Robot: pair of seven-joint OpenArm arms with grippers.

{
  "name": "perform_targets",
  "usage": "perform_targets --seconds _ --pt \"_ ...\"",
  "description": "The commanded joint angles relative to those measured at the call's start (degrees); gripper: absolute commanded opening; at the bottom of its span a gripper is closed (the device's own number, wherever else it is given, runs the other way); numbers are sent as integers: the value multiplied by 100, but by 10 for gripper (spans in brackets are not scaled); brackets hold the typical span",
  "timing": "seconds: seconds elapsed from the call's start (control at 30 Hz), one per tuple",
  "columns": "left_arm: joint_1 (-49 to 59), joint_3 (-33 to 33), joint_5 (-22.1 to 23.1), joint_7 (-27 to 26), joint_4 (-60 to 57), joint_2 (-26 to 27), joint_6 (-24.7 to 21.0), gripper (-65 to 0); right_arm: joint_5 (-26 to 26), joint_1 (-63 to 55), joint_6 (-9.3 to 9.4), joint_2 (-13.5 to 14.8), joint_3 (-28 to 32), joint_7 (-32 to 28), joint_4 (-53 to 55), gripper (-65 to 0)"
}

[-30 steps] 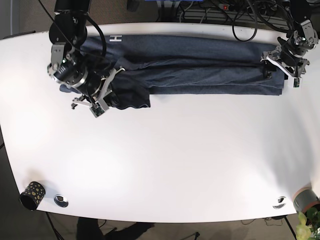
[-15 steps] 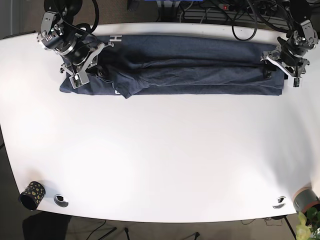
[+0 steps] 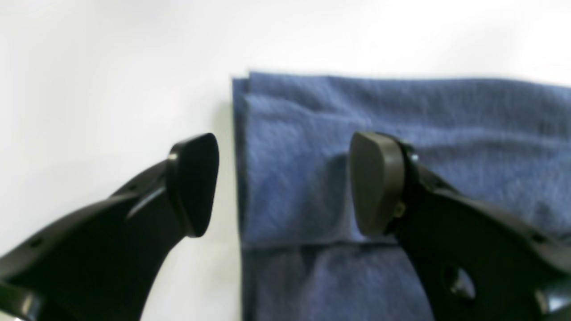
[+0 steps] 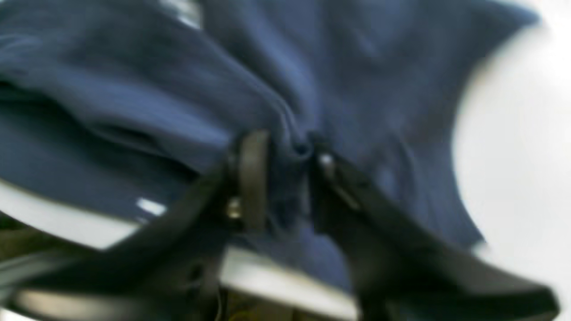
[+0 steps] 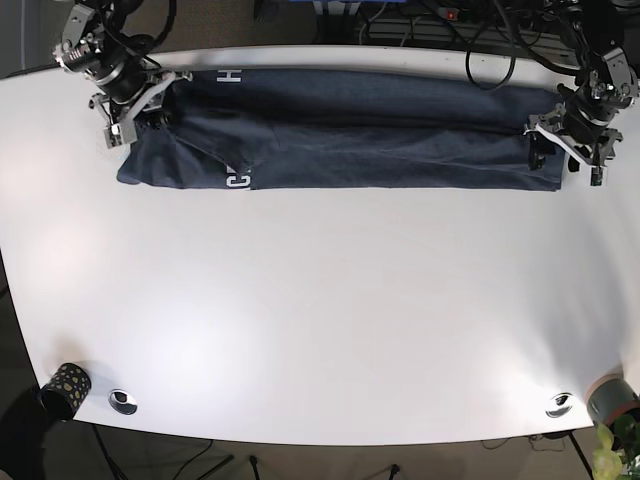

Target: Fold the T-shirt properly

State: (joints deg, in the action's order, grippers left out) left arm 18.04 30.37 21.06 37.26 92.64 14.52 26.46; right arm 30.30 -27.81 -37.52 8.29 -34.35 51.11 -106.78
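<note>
A dark navy T-shirt (image 5: pixel 380 130) lies as a long folded band along the table's far side, with white lettering showing near its left end. At that left end my right gripper (image 5: pixel 140 105) is opening, letting go of a bunch of the shirt's fabric (image 4: pixel 357 80); the blurred wrist view shows cloth loose between my right gripper's parting fingers. At the shirt's right end my left gripper (image 5: pixel 560 150) is open. In its wrist view my left gripper (image 3: pixel 285 185) straddles the shirt's folded edge (image 3: pixel 401 111), one finger over the cloth and the other over bare table.
The white table (image 5: pixel 320 300) stretches toward the front. A speckled cup (image 5: pixel 62 388) and a metal disc (image 5: pixel 122 401) sit at the front left, another disc (image 5: pixel 560 404) and a grey pot (image 5: pixel 612 398) at the front right. Cables (image 5: pixel 480 30) hang behind the far edge.
My right gripper has carried the shirt's left end back and to the far left, flattening the bunched part into the band. My left gripper shifted slightly toward the front.
</note>
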Motion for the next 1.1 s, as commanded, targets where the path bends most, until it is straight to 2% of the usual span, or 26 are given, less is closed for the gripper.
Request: perform_targets --seconds 0.0,0.17,0.4,0.63,0.77,0.8,0.9,1.07 --pt "2 27 61 -90 103 82 5 -229 139 -45 -59 63 -200 -113 -104 -415" --pt "-50 44 105 -90 138 82 5 -229 148 -71 -77 54 -279 -113 -175 -328" --pt "-217 167 105 -82 534 55 5 -229 148 -89 -86 -113 19 -113 -720 -279" --pt "-200 -290 61 -82 938 47 -4 -224 86 -54 -24 -104 775 -113 -711 -281" --pt "-33 -589 61 -82 982 47 -4 -224 77 34 11 -104 837 -113 -526 -281" --pt "11 -677 61 -82 982 47 -4 -224 42 78 90 -95 837 -113 -421 -281" --pt "90 -826 52 -82 912 47 -13 -224 -292 140 187 -34 846 -122 -148 -281" --pt "134 -1011 52 -82 507 55 -22 -225 -828 491 169 -43 846 -131 388 -284"
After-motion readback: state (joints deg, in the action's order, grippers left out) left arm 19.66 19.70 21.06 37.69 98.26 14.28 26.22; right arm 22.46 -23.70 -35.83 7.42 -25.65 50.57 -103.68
